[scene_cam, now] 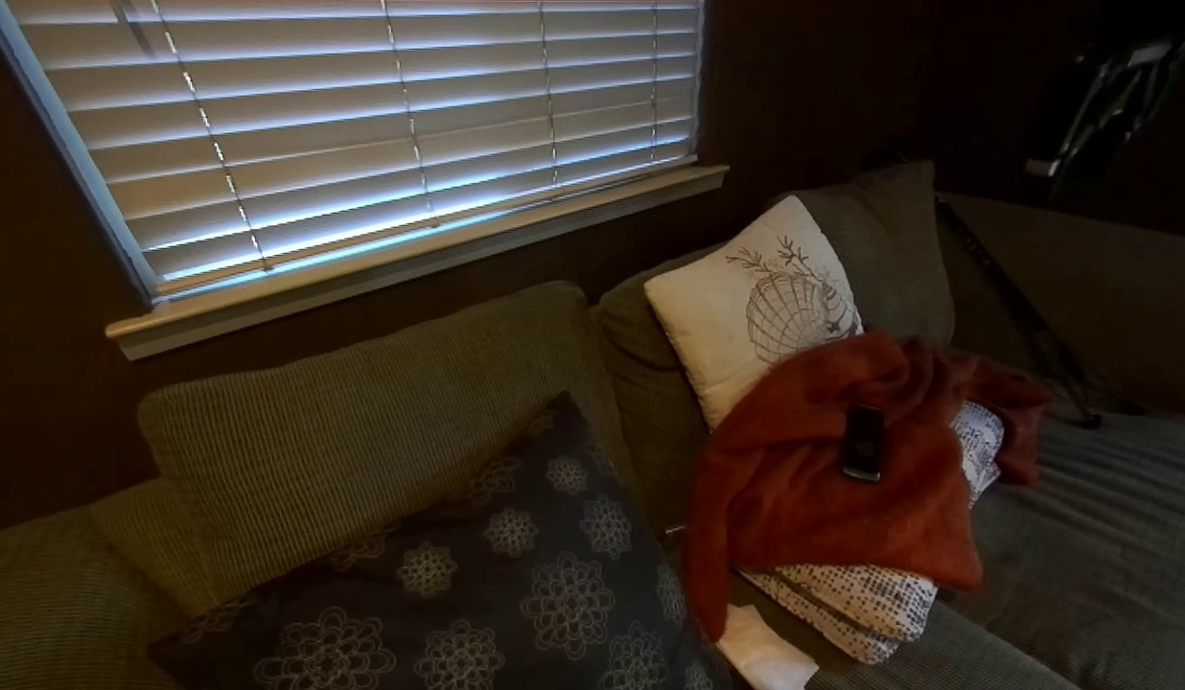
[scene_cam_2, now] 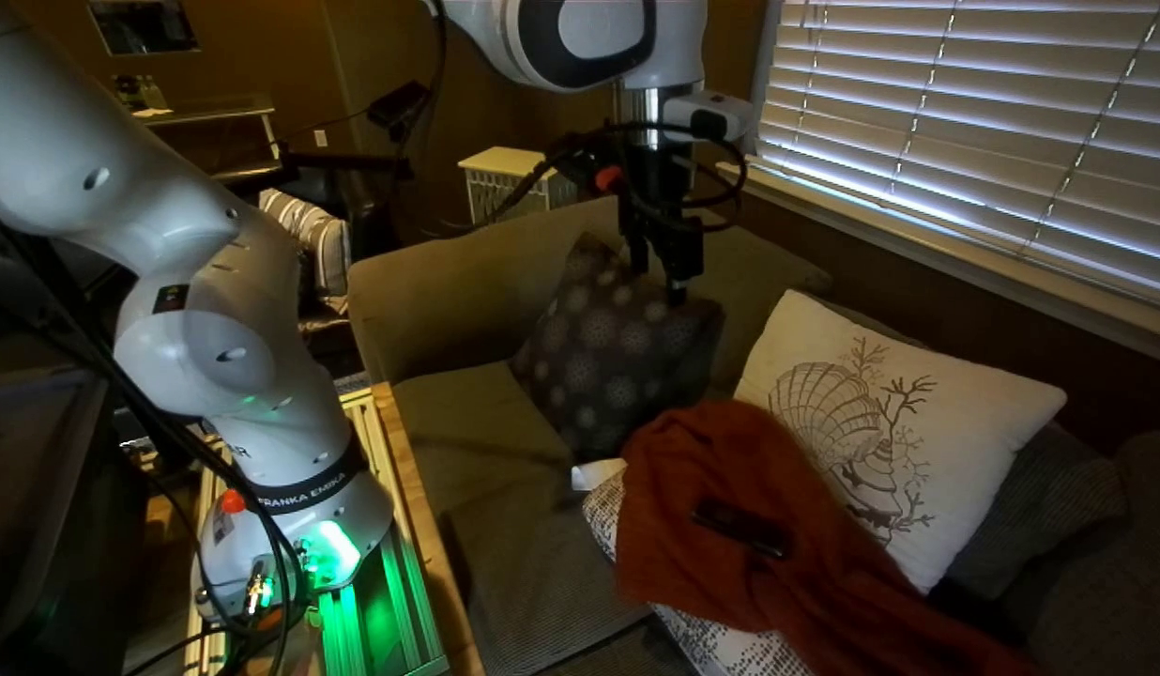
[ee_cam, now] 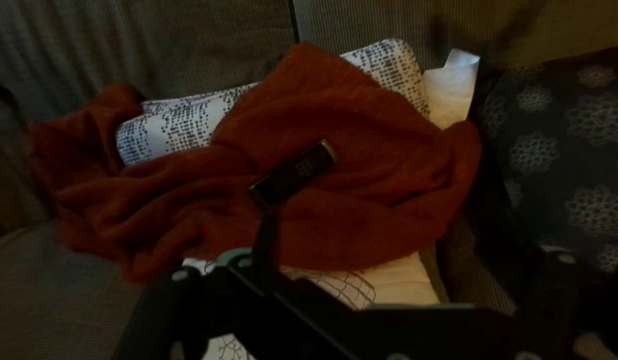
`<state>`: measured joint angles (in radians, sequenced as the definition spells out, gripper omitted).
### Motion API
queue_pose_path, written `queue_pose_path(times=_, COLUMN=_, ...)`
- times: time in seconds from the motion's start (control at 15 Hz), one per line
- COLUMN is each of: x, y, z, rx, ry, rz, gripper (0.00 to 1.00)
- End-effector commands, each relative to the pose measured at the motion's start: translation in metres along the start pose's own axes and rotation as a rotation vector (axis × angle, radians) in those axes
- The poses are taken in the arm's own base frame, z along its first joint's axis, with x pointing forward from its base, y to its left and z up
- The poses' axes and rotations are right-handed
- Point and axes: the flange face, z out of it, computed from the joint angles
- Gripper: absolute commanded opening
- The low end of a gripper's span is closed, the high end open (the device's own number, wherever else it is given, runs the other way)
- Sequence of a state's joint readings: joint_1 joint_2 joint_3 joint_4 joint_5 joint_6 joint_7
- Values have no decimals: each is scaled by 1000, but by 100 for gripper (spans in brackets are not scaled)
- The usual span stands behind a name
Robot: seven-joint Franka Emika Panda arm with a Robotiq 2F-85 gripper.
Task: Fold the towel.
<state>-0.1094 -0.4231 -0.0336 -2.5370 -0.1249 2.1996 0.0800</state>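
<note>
The towel is a rumpled rust-red cloth on the sofa, in both exterior views and in the wrist view. It lies loosely over a white patterned fabric and the lower part of the cream shell cushion. One end trails off in folds, at the left in the wrist view. A small black device lies on top of the towel. My gripper is open and empty, in the air above the sofa and apart from the towel. In the wrist view its fingers stand wide apart.
A dark flower-patterned cushion leans beside the towel. A white paper-like piece sticks out between them. The sofa back rises behind, below a window with blinds. A thin black stand stands beyond the towel's trailing end.
</note>
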Motion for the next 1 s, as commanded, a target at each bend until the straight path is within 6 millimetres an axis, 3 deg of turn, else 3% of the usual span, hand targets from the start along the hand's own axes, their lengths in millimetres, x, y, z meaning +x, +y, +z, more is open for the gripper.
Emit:
queue_pose_path(times=0.0, x=22, y=10, z=30, rx=-34, ry=57, rz=27, gripper=100)
queue_pose_path(times=0.13, x=29, y=17, z=48, rx=-14, ry=32, rz=45, gripper=100)
queue_pose_path(times=0.2, x=19, y=12, z=33, rx=-11, ry=36, rz=21, gripper=100)
queue_pose_path(times=0.33, x=21, y=13, z=42, rx=-11, ry=20, rz=24, gripper=100)
queue_pose_path(times=0.73, x=21, y=12, z=37, rx=-10, ry=32, rz=23, gripper=100)
queue_pose_path(times=0.93, x=36, y=24, z=58, rx=-15, ry=9, rz=103, gripper=100)
